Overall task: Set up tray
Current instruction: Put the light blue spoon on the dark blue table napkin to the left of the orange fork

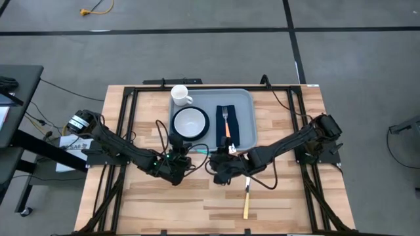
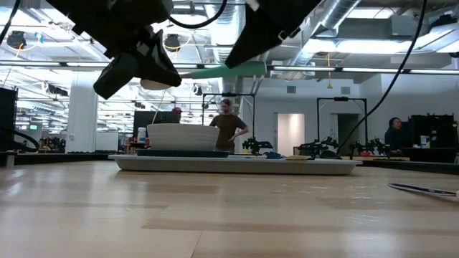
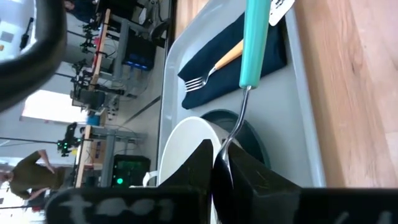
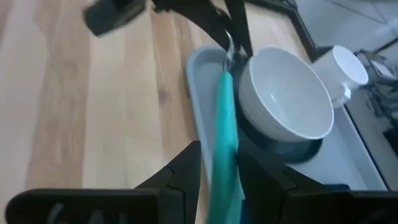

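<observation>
Most of the setting is already on your tray (image 1: 244,105), judging by what lies there: a white bowl (image 1: 190,121) sits on a dark teal plate (image 3: 252,134), a white mug (image 1: 180,96) stands at the far corner beside it, and a fork (image 1: 226,118) rests on a navy napkin (image 1: 234,134). You have a teal-handled spoon (image 3: 255,43) in mid-air over the tray's near edge, the right gripper (image 4: 217,163) still part open around its handle and the left gripper (image 3: 222,163) pressed together on its bowl end, so it looks like a handover, with placing it left to do. A yellow-handled utensil (image 1: 247,200) lies on the wooden table (image 1: 289,190), well apart from the tray. Your tray itself is large, flat, light grey-blue, round-cornered with a low rim, at the table's far middle.
</observation>
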`<control>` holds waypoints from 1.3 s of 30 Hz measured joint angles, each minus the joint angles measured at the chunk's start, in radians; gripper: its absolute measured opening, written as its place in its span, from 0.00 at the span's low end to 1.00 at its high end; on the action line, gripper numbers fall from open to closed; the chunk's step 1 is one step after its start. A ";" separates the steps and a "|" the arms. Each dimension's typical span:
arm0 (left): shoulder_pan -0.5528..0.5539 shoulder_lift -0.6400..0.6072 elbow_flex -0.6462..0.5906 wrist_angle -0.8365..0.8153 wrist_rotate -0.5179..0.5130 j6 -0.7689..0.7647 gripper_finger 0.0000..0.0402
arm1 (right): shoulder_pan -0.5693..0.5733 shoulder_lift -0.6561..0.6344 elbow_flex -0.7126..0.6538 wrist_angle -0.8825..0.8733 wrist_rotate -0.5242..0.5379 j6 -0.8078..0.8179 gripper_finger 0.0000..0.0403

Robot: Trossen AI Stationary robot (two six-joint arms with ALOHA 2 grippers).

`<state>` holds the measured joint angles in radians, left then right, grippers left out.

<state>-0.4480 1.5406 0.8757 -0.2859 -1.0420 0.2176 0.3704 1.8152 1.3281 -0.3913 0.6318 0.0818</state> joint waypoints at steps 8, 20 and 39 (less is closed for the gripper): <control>-0.011 -0.001 0.036 0.004 0.009 -0.029 0.02 | -0.038 0.027 -0.003 -0.093 -0.003 0.059 0.24; 0.004 -0.001 0.048 -0.083 0.098 -0.076 0.02 | -0.023 0.016 -0.001 0.014 -0.003 -0.026 0.24; 0.006 -0.001 0.048 -0.085 0.112 -0.085 0.02 | -0.051 0.016 -0.002 0.066 -0.022 -0.049 0.22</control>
<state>-0.4423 1.5394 0.9241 -0.3706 -0.9302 0.1326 0.3191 1.8313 1.3266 -0.3250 0.6102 0.0330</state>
